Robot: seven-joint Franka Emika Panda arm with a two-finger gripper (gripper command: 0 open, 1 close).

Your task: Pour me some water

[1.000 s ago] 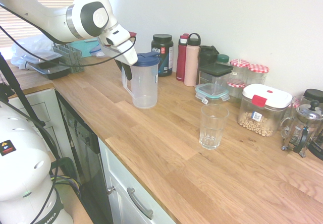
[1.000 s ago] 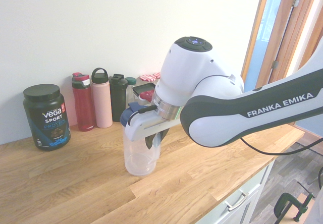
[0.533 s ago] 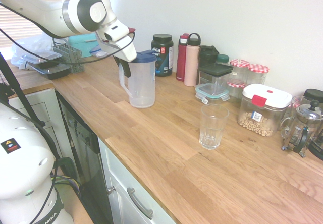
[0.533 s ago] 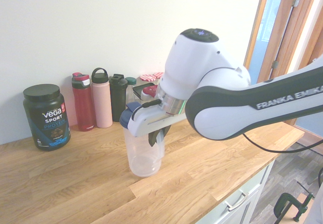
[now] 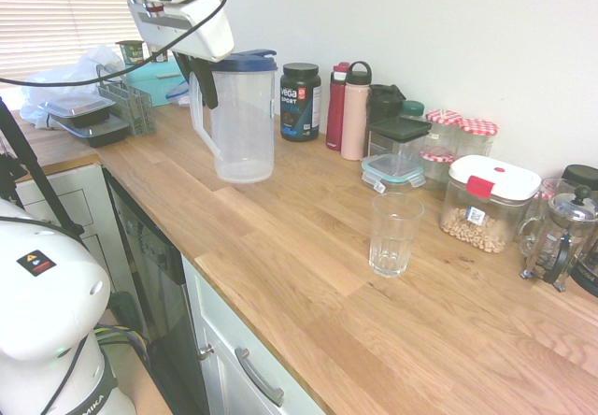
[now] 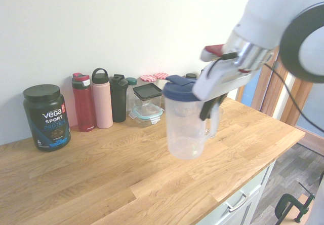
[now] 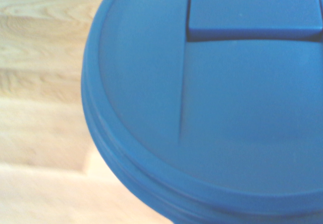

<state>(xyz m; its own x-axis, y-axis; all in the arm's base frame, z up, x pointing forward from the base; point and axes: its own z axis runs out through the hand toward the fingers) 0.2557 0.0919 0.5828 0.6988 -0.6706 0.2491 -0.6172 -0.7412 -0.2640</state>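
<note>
A: Right, 1st ext. view — what's seen?
B: A clear pitcher (image 5: 238, 116) w/ a blue lid (image 5: 245, 61) is held off the wooden counter (image 5: 308, 275) by the gripper (image 5: 198, 83), which is clamped on the pitcher's handle. The pitcher is kept upright, near the counter's back left. An empty-looking drinking glass (image 5: 393, 234) is stood on the counter well apart from it, toward the front right.
A: Anything behind?
B: A black tub (image 5: 300, 101), a red bottle (image 5: 336, 106) and a pink bottle (image 5: 355, 110) are lined up along the wall; a cereal container (image 5: 488, 202) w/ a white lid and a French press (image 5: 561, 237) are set further right.

A: 2nd ext. view?
B: The pitcher (image 6: 188, 116) is seen clear of the counter (image 6: 101, 184), its base above the wood. The handle is gripped by the gripper (image 6: 208, 108) on the side away from the wall; the fingers are shown closed on it. Whether any water is inside cannot be told. The tub (image 6: 46, 117), red bottle (image 6: 83, 102) and pink bottle (image 6: 102, 98) are stood at the wall.

A: Wrist view?
B: Mostly filled by the blue lid (image 7: 212, 98), blurred, w/ its flap seen shut; counter wood (image 7: 40, 82) is seen beside it
</note>
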